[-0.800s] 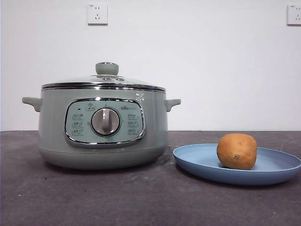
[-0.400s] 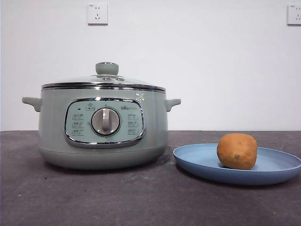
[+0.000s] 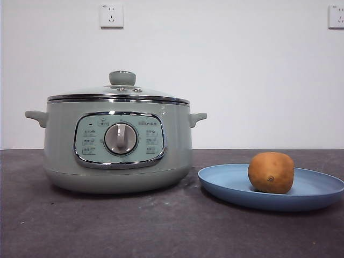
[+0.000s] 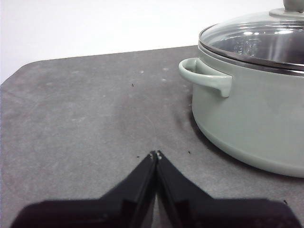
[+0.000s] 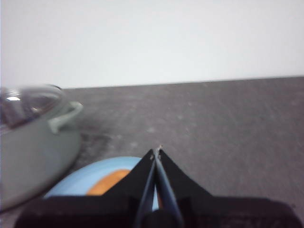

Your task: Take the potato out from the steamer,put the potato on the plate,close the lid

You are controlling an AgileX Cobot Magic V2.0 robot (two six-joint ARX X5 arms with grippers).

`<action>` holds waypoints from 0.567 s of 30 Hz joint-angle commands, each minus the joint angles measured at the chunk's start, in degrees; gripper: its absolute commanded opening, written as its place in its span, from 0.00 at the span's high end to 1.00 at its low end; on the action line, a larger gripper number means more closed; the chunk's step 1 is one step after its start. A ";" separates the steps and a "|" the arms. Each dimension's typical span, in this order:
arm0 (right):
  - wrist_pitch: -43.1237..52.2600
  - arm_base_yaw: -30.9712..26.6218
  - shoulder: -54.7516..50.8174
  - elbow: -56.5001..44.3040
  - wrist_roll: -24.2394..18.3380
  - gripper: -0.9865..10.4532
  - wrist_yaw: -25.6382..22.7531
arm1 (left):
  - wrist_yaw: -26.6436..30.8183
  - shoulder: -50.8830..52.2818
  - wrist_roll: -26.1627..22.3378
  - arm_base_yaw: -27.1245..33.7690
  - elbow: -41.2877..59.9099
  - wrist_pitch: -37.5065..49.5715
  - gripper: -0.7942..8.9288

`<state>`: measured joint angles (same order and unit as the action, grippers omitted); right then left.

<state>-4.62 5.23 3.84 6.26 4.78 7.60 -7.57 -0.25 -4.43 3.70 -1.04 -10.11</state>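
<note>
Both grippers are empty with jaws pressed together: the left gripper hangs low over the bare table, and the right gripper is held back from the plate. Nothing in the front view has shifted since a second ago; steamer, lid, plate and potato all sit where they were. Ahead of the left gripper and off to one side stands the steamer, one handle turned toward it, with the lid seated on top. Ahead of the right gripper and lower lies what looks like the potato, an orange-brown blur on the plate, partly hidden by the jaws; the steamer stands just beside the plate
</note>
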 commanded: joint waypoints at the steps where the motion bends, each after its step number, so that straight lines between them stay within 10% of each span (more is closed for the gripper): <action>1: 0.74 -0.07 -1.68 -2.54 1.11 0.91 -0.52 | 0.00 0.15 0.35 0.17 0.90 0.15 0.92; 17: -5.40 -0.02 -3.78 -5.84 4.92 0.91 -1.95 | 0.00 0.15 0.35 0.15 0.90 0.15 0.92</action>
<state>-9.65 5.23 0.23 1.06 7.86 5.78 -7.57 -0.25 -4.43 3.70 -1.04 -10.11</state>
